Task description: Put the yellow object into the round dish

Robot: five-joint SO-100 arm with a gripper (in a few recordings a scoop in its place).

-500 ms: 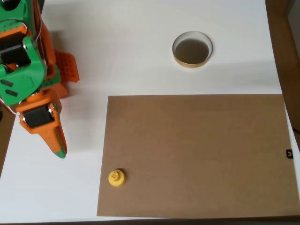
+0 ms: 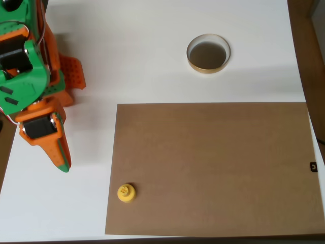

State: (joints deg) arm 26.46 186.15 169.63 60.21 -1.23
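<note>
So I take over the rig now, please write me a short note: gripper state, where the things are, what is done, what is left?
Gripper: at the left of the overhead view, over the white table, holding nothing; fingers look together, so shut.
Yellow object: on the brown sheet, near its lower left corner, untouched.
Round dish: on the table above the sheet, empty.
Done: nothing.
Left: reach the yellow object, grasp, carry, release into the dish.

Green and orange plastic arm (image 2: 28,76) with black motor blocks and green-tipped orange fingers (image 2: 61,157).
</note>
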